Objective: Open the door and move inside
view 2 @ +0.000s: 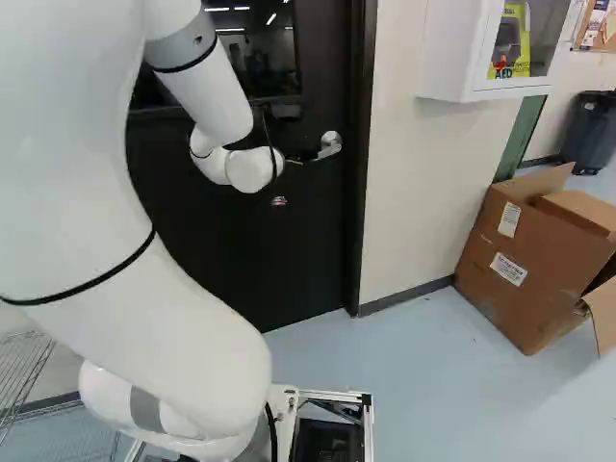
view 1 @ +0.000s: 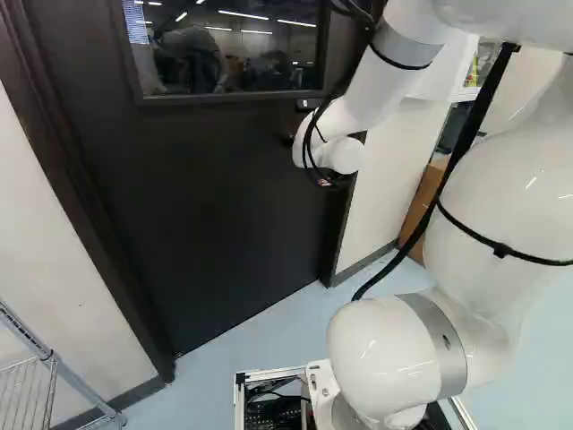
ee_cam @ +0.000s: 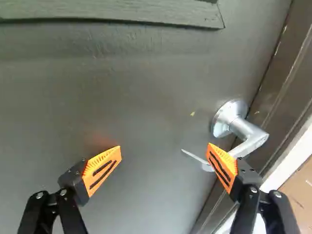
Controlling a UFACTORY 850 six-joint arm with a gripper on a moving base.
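Note:
The gripper (view 1: pixel 329 181) is mostly hidden by the wrist in the left base view, close before the dark door (view 1: pixel 206 197). The door looks closed in its frame. In the right base view, its silver lever handle (view 2: pixel 330 143) stands just beside the wrist. Seen from the wrist, the gripper (ee_cam: pixel 164 157) has its fingers wide apart with nothing held between them. One orange pad (ee_cam: pixel 223 165) overlaps the handle's lever (ee_cam: pixel 251 140), whose thin tip shows in the gap on that finger's inner side. Whether pad and lever touch, I cannot tell.
The dark door frame (view 2: pixel 360 192) runs close beside the handle. Cardboard boxes (view 2: pixel 520 265) stand on the floor right of the door in the right base view, below a white wall cabinet (view 2: pixel 462 48). A wire rack (view 1: pixel 54 367) is at the left base view's lower left.

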